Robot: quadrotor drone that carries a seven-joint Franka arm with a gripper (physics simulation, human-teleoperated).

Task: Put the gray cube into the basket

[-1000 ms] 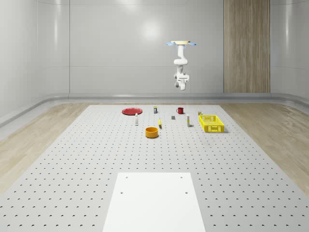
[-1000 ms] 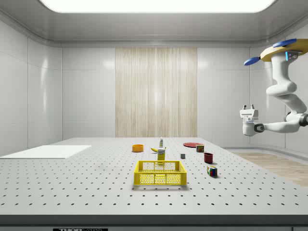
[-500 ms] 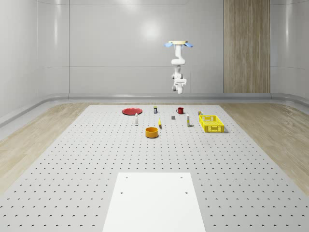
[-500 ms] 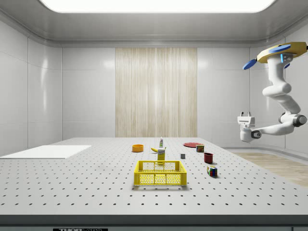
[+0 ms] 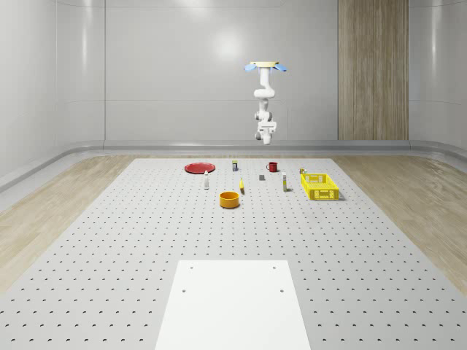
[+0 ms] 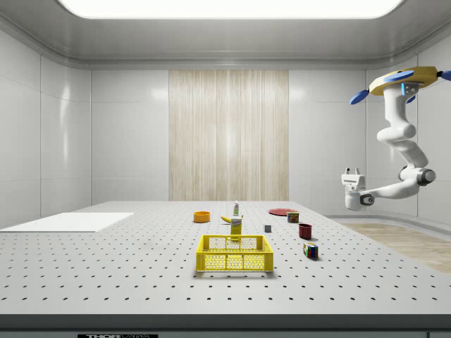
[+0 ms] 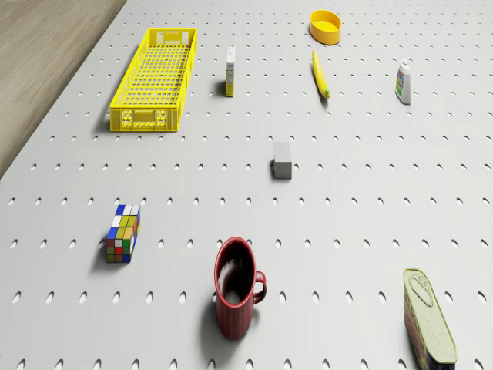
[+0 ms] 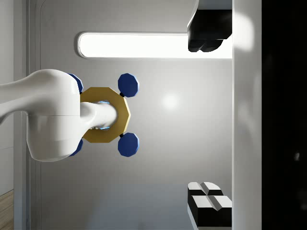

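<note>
drone [image 6: 407, 76] hovering high | arm bent | gripper [image 6: 350, 171] upturned, fingers [image 8: 206, 40] apart

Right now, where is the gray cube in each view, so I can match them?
Whole-scene view: the gray cube sits on the table, just nearer the camera than the red mug and slightly to its left.
Side view: gray cube left of the red mug.
Drone view: gray cube beyond the red mug, apart from it.
Shared landmark: the red mug.
</note>
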